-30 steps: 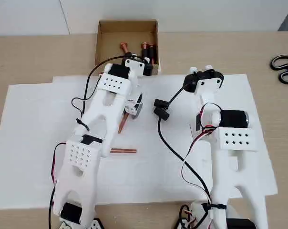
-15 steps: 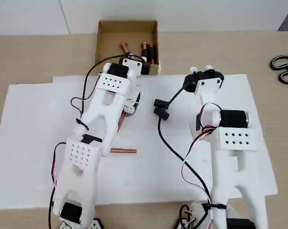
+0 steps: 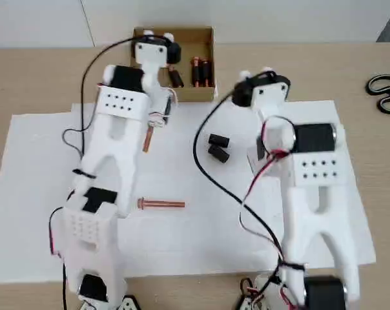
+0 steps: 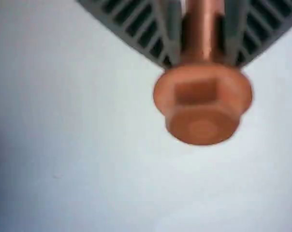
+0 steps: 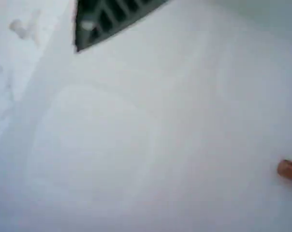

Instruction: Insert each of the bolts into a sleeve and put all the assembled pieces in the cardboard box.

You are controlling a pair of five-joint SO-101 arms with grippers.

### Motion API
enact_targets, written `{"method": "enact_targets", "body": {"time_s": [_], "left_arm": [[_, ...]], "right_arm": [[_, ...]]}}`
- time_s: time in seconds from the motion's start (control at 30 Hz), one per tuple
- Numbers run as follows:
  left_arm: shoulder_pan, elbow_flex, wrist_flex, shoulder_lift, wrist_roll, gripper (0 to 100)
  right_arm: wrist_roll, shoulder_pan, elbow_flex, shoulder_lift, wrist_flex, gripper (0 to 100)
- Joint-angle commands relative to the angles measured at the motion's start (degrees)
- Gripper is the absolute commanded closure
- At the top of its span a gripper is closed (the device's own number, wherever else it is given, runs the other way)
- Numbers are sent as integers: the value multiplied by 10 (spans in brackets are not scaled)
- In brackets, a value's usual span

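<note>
The left gripper (image 4: 202, 48), clenched on a bolt (image 4: 202, 106) hanging just nearer than the cardboard box (image 3: 195, 31), would do best to carry it right to a sleeve (image 3: 219, 141) on the paper (image 3: 46, 168) and align shaft with bore before pushing.

Left arm (image 3: 121, 129) swings out toward box (image 3: 195, 37), wrist now over its near edge, carrying 1 bolt (image 3: 147, 139) along. Right arm (image 3: 311, 174) shifts slightly.
</note>
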Motion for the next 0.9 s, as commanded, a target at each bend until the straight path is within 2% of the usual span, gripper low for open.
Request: {"method": "enact_targets", "body": {"time_s": [0.0, 0.13, 0.27, 0.4, 0.57, 0.7, 0.87], "left_arm": [[-38, 52, 10, -113, 5, 994], [-76, 134, 9, -177, 5, 994], [-113, 178, 8, -222, 17, 994], [-150, 195, 7, -238, 62, 994], [-181, 196, 7, -239, 80, 994], [-187, 196, 7, -239, 85, 994], [-185, 196, 7, -242, 86, 994]], "right_arm": [[-12, -10, -135, 112, 9, 678], [-20, -44, -248, 279, 11, 678], [13, -61, -258, 378, 16, 677], [92, -62, -217, 369, 18, 675], [190, -82, -205, 348, 12, 675], [225, -103, -206, 349, -26, 676], [222, -111, -204, 350, -88, 678]]}}
